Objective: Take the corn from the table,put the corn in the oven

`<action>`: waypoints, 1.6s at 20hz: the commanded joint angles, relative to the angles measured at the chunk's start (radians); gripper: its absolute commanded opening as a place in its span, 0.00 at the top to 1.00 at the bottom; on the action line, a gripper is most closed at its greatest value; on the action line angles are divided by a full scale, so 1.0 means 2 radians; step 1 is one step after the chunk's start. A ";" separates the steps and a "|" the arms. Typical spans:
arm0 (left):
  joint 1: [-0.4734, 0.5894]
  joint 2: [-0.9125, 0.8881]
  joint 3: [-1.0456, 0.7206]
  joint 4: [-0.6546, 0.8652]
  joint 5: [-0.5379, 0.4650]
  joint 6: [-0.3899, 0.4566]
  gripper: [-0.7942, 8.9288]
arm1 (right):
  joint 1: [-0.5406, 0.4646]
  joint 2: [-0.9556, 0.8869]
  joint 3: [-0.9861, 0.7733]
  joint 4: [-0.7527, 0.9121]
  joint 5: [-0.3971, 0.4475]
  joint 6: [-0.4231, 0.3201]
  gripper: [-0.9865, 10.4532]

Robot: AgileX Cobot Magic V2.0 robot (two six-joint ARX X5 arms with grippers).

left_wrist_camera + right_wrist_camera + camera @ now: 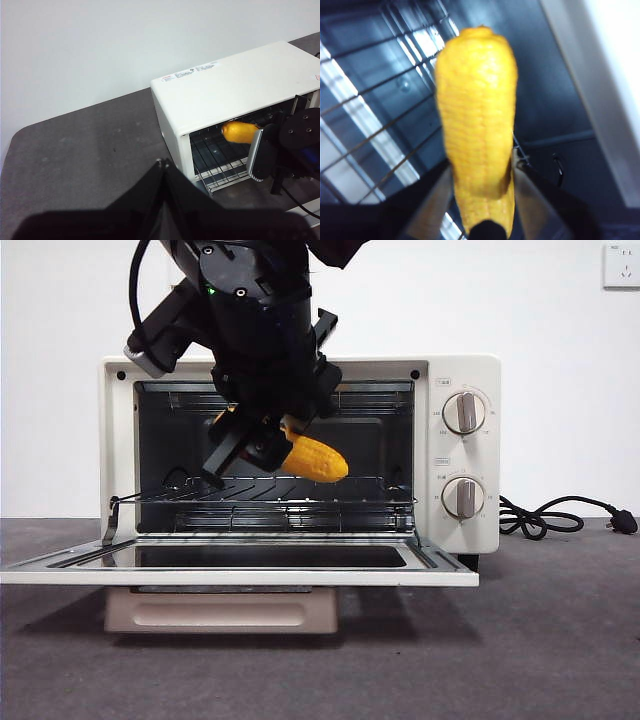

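Observation:
The cream-white oven (465, 375) stands on the dark grey table (560, 640) with its door (240, 575) folded down flat. My right gripper (262, 445) reaches into the oven's mouth from above, opening around the yellow corn (315, 458). The cob hangs above the wire rack (270, 495) without touching it, its tapered end pointing into the cavity. In the right wrist view the corn (477, 120) fills the frame between the two jaws. My left gripper (162, 167) waits shut above the table to one side of the oven (225, 90), with the corn (239, 132) seen through the oven's opening.
Two round knobs (465, 412) sit on the oven's right panel. A black cord (555, 515) with its plug lies on the table to the right. The open door sticks out toward the front. A white wall stands behind.

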 commanded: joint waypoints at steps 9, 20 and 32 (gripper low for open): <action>-0.001 -0.001 -0.004 0.002 0.000 -0.005 0.92 | 0.002 0.009 0.002 -0.012 0.002 0.035 0.56; -0.001 -0.001 -0.004 0.002 0.000 -0.005 0.92 | 0.009 0.004 0.002 -0.041 0.029 0.065 0.53; -0.001 -0.001 -0.004 0.002 0.000 -0.005 0.92 | 0.043 -0.049 0.002 -0.100 0.056 0.134 0.53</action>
